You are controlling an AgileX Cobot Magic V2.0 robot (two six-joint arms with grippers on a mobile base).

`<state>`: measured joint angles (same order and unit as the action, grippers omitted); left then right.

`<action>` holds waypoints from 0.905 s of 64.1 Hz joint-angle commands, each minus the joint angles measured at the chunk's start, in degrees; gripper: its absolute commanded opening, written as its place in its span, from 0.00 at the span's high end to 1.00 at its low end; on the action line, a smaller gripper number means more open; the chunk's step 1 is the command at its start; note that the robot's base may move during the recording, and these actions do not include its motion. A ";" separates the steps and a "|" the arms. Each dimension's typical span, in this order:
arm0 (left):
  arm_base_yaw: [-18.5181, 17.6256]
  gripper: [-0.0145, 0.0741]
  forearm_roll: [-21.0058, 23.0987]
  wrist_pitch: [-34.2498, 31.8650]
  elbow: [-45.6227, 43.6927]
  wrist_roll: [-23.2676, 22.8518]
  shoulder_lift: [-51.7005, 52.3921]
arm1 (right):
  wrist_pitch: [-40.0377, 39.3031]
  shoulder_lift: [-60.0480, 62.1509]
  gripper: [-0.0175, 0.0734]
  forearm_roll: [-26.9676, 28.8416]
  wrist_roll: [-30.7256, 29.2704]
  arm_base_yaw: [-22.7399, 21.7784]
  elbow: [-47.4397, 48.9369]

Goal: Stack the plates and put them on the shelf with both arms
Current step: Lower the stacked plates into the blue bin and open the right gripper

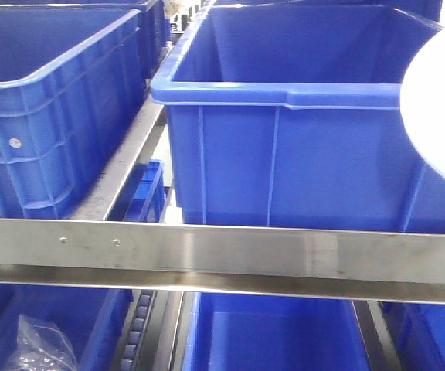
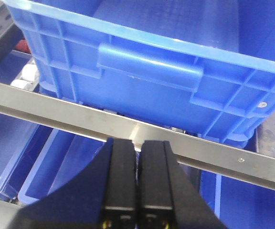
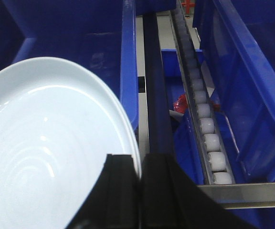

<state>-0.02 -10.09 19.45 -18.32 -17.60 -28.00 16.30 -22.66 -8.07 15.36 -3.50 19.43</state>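
Pale bluish-white and glossy, the plate (image 3: 47,157) fills the lower left of my right wrist view, its low raised rim pinched between the 2 black fingers (image 3: 121,191) of the right claw (image 3: 140,183), which sit narrow on that edge. I cannot tell from these views whether 1 plate or 2 are in that grip; I see a single rim. Behind the plate stands a blue crate (image 3: 128,62), and to the right of it a dark rail and a roller track (image 3: 204,124) of white rollers run away from me, with something small and red (image 3: 180,101) beside the track. Another blue bin wall (image 3: 252,86) rises on the far right.

On the front view the same plate (image 1: 439,108) shows only as a bright white arc at the right edge, level with the rim of the large blue crate (image 1: 284,139) and overlapping its right corner. A second blue crate (image 1: 45,100) sits to the left on the same shelf level. A brushed steel shelf rail (image 1: 222,259) crosses the whole frame below them, and lower bins (image 1: 269,332) show beneath it, 1 holding a clear plastic bag (image 1: 41,344).

My left claw (image 2: 138,191) has its 2 black fingers (image 2: 121,181) pressed together with nothing between them, hanging just in front of a steel rail (image 2: 80,117) and below a ribbed blue crate (image 2: 147,71).
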 commanded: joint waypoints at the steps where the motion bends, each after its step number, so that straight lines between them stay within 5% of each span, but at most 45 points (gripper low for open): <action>1: 0.03 0.74 0.06 -4.55 -1.75 -0.67 -0.44 | -5.37 -0.50 0.75 -0.51 -0.07 -0.40 1.83; 58: 0.03 0.74 0.06 -4.55 -1.75 -0.67 -0.44 | -5.37 -0.50 0.75 -0.51 -0.07 -0.40 1.83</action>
<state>-0.02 -10.09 19.45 -18.32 -17.60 -28.00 16.30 -22.66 -8.07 15.36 -3.50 19.43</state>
